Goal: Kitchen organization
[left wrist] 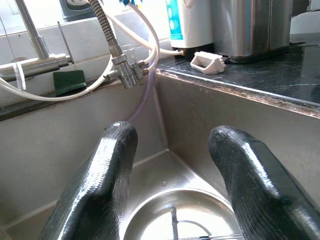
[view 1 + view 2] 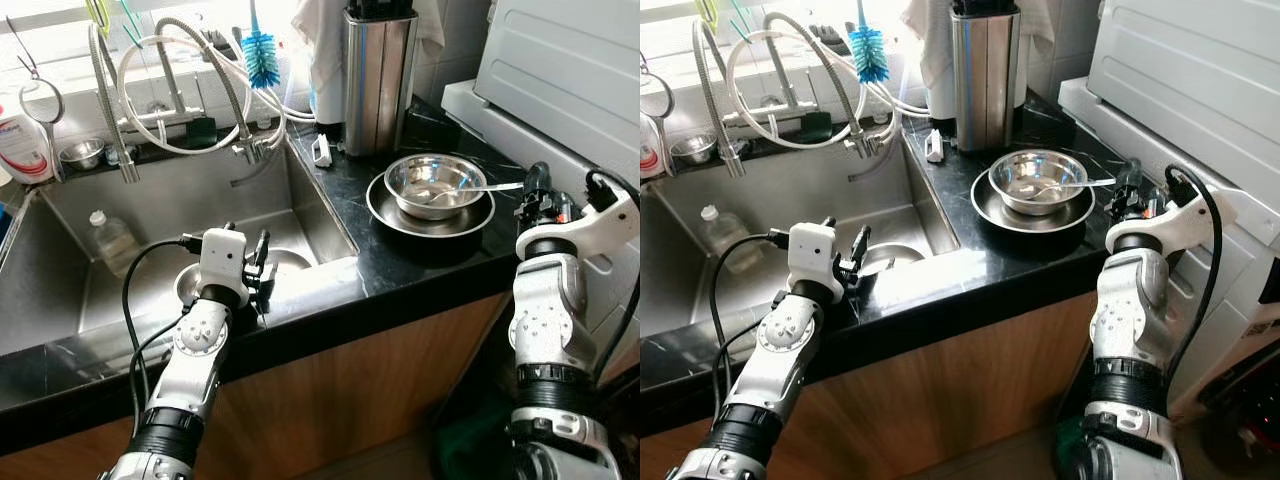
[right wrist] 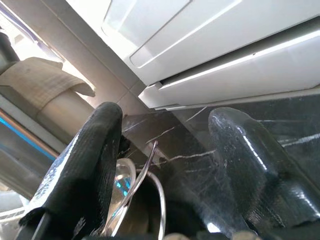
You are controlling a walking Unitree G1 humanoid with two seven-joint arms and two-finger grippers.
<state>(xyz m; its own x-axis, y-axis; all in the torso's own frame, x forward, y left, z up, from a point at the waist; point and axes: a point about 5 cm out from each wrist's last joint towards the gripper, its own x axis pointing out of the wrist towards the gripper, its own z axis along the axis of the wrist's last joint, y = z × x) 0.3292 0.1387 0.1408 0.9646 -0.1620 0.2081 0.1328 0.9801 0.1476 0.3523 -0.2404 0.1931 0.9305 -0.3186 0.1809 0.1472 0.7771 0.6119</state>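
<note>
From the left eye view, the left gripper (image 2: 262,262) hangs over the front edge of the steel sink (image 2: 70,240), its fingers pointing forward over the basin. A round steel dish (image 2: 290,262) lies in the sink bottom just past it, half hidden by the wrist. A plastic bottle (image 2: 112,240) lies farther back on the sink floor. On the black counter (image 2: 420,262) a steel bowl (image 2: 436,185) sits inside a shallow steel plate (image 2: 385,212), with a spoon (image 2: 480,188) leaning out over the rim toward the right gripper (image 2: 537,190), which hovers just beside the handle's tip.

The right eye view shows the same layout; a blue bottle brush (image 2: 869,52) hangs by the faucet hoses and a tall steel canister (image 2: 985,75) stands behind the bowl.

In the left wrist view, the two fingers (image 1: 107,185) are spread wide apart with nothing between them, the dish below, cut off by the frame's edge.

In the right wrist view, the fingers (image 3: 87,165) are likewise parted and hold nothing; the spoon handle and bowl rim show dimly, near one finger, the rest lost in shadow.
</note>
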